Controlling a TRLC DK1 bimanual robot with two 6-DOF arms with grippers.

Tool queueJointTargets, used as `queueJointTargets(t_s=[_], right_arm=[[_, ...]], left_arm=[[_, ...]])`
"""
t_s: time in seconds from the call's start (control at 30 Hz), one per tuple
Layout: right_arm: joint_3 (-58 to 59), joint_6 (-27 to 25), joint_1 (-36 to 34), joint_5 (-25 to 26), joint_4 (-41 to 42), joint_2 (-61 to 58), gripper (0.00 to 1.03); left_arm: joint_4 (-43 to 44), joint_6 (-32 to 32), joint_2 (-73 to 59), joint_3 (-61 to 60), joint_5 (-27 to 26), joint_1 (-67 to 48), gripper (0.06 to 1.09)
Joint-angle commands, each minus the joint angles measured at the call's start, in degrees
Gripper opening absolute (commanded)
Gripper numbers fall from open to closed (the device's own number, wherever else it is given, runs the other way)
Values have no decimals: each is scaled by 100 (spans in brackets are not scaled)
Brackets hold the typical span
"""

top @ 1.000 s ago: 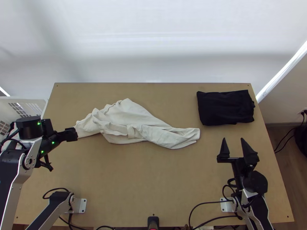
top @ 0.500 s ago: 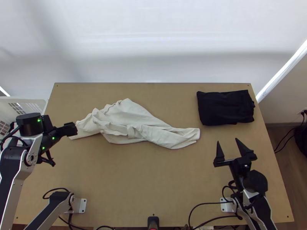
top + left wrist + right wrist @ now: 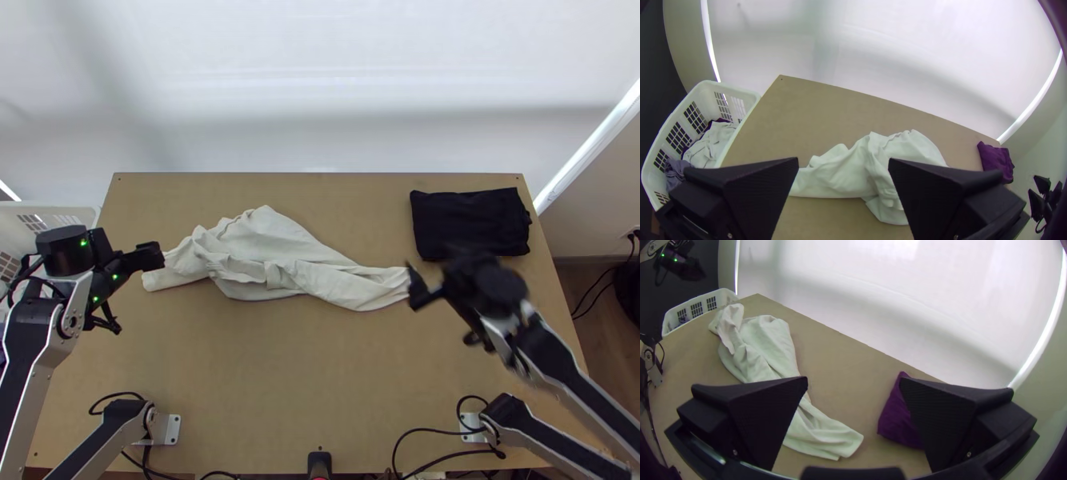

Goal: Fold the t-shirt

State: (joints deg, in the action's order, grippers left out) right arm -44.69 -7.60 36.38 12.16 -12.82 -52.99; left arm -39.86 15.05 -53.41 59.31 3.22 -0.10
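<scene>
both spread wide, left gripper (image 3: 844,162) and right gripper (image 3: 854,381) flank the bunched t-shirt (image 3: 276,244); pinch opposite edges, lift, draw taut evenly.

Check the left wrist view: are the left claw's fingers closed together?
No, the left claw has its two fingers wide apart, with the pale t-shirt visible through the gap.

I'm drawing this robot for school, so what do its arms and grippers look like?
The left arm and right arm are silver-grey and black, with black joints. Green lights glow on the left one. The left gripper and right gripper have wide, black, wedge-shaped jaws. Thin black cables loop near the bases.
</scene>
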Motion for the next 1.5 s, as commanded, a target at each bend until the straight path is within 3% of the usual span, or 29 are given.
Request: queueJointTargets(t_s=[0.0,0.13,0.4,0.67,0.8,0.9,1.47], right_arm=[[-954,-14,343,32,-142,-1029,98],[-1877,285,932,128,-212,-1987,98],[-3714,1041,1627,120,-1118,-3982,98],[-4654,979,2224,111,-871,-5142,98],[-4813,593,2558,111,-274,-5459,98],[-5120,584,2716,102,-239,-5740,90],[-6131,584,2875,-12,-247,-7366,90]], left_arm=[[180,112,-21,-86,3,-17,104],[277,139,15,-148,12,27,104],[435,-63,-12,-280,56,810,104],[646,-433,129,-482,82,1768,104],[795,-573,226,-666,73,1970,104],[804,-591,243,-754,73,2031,104],[1041,-582,182,-789,29,2023,104]])
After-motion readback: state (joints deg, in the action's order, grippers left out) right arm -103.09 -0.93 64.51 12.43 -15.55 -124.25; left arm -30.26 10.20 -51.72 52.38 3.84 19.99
